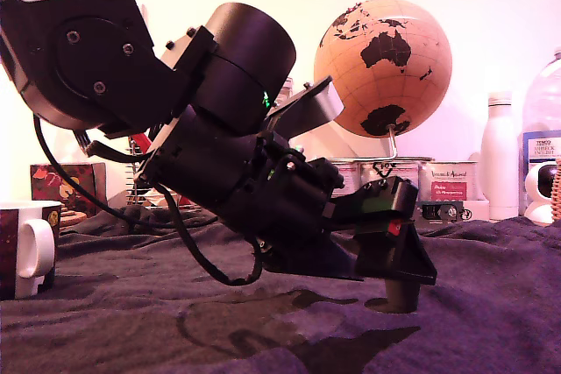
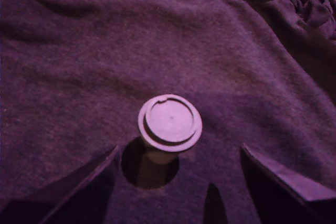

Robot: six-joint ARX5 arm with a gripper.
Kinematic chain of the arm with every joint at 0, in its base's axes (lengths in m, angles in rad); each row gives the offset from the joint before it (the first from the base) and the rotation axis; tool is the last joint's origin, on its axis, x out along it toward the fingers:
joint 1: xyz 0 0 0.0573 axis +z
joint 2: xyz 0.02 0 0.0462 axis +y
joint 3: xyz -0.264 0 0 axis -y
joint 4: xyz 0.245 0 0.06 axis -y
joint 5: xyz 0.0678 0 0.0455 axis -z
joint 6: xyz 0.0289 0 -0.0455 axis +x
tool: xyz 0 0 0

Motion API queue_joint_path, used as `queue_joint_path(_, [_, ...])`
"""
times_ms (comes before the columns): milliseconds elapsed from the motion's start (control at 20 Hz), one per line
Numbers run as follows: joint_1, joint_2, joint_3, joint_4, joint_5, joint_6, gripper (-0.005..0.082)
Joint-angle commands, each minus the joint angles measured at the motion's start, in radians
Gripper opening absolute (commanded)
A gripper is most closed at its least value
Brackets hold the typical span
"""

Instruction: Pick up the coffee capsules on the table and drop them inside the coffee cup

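Wrist view shows us the coffee capsule (image 2: 169,124) just below the middle of the frame, standing on the cloth-covered table (image 2: 157,35) with one flat round end turned toward the camera. Our gripper (image 2: 181,182) has its two dark fingers (image 2: 84,187) spread wide at the lower corners, and the capsule sits between them, touching neither.

In the exterior view we see the gripper (image 1: 394,282) at the lower right of centre, low over the table (image 1: 131,321), with the capsule (image 1: 399,295) a dark stub under it. The coffee cup (image 1: 26,247) stands at the left edge, well apart. A globe (image 1: 383,67), tins (image 1: 451,181) and a white bottle (image 1: 500,155) line the background.
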Motion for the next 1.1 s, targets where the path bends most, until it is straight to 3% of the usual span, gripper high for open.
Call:
queue_joint_path(0, [-0.008,0.03,0.014,0.007,-0.002,-0.008,0.0659])
queue_joint_path(500, [-0.014,0.097,0.107,-0.068,-0.016,-0.021,0.0659])
queue_joint_path(600, [-0.014,0.097,0.107,-0.068,-0.046,-0.021,0.0658])
queue_joint_path(800, [-0.014,0.101,0.11,-0.067,-0.051,-0.021,0.0648])
queue_joint_path(1050, [-0.014,0.102,0.112,-0.065,-0.05,-0.02,0.0395])
